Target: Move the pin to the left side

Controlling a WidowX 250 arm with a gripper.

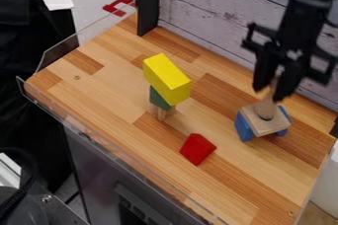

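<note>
At the right side, my gripper (273, 91) hangs over the board, shut on the light wooden pin (266, 108). The pin stands roughly upright, slightly tilted, with its upper part between the fingers. Its lower end is at a flat square wooden piece (263, 123), which lies across blue blocks (243, 127). Whether the pin's foot touches that piece cannot be told.
Left of centre, a long yellow block (167, 78) lies tilted on a green block (159, 99) above a small wooden piece (163, 114). A red block (197, 149) lies near the front. A pale plank wall (204, 17) borders the back; a clear rim (58, 54) edges the left.
</note>
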